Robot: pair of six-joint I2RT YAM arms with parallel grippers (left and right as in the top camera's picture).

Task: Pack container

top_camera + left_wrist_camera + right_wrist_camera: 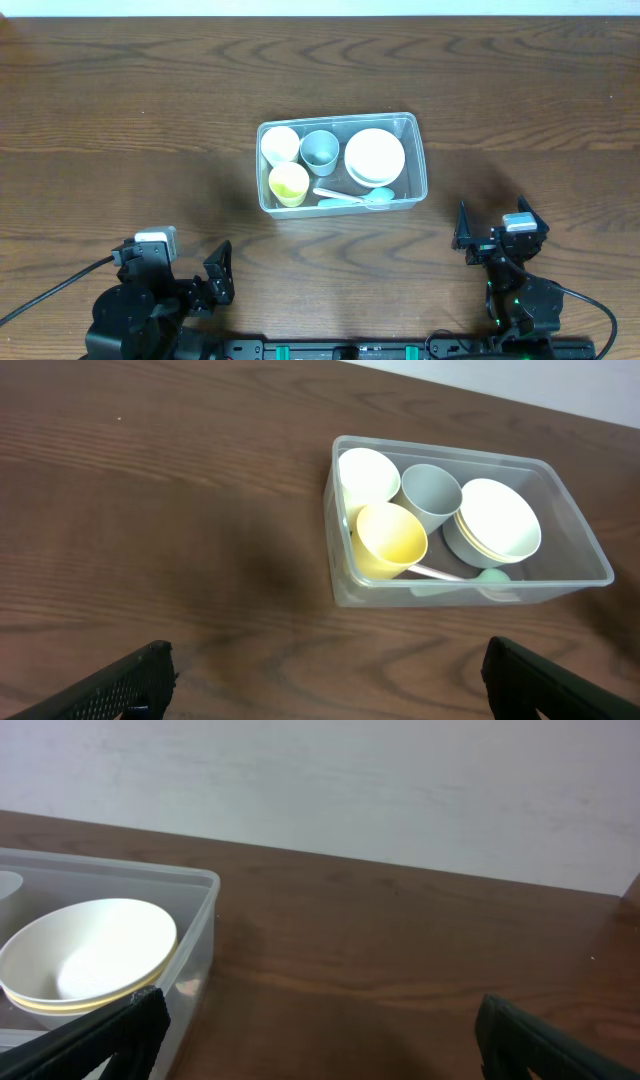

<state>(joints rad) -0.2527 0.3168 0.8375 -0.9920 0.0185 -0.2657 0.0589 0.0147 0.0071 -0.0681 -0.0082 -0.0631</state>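
The clear container (415,160) sits mid-table. It holds a white cup (281,144), a grey cup (320,150), a yellow cup (289,183), stacked white bowls (375,156) and a pale spoon (350,197). The left wrist view shows the container (580,555) ahead with the yellow cup (390,538) in it. The right wrist view shows the container's corner (200,935) and the bowls (90,955). My left gripper (218,272) (325,680) is open and empty near the front left. My right gripper (492,232) (315,1035) is open and empty at the front right.
The dark wooden table (120,120) extends on all sides of the container. A pale wall (350,780) stands beyond the table's far edge. The arm bases sit along the front edge.
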